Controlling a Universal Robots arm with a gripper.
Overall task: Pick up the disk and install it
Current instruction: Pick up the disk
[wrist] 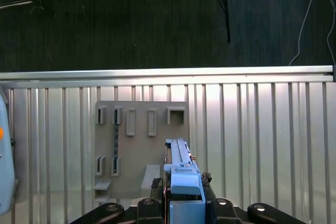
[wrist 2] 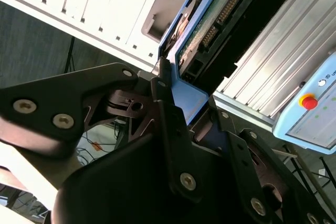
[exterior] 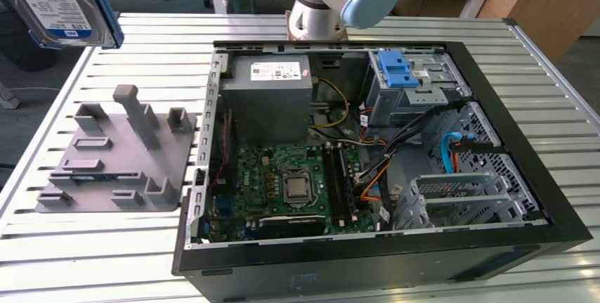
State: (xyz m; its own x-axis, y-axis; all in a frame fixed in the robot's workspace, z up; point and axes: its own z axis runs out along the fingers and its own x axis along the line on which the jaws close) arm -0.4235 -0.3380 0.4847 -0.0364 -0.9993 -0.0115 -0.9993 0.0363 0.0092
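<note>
Pickup done: hand (wrist: 182,195) clamped on the disk (exterior: 52,1), held above the grey holder (exterior: 103,169). Not yet installed in the case (exterior: 375,268).

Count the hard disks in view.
1. The disk is held in the pincer, at the exterior view's upper left. Others may sit hidden inside the drive cage.

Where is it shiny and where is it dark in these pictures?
Exterior view: light glares off the table slats, while the case is darker inside. First wrist view: the table slats gleam in bright stripes and the floor behind is very dark. Second wrist view: the black claw looks dark against the bright slats, gripping the disk.
</note>
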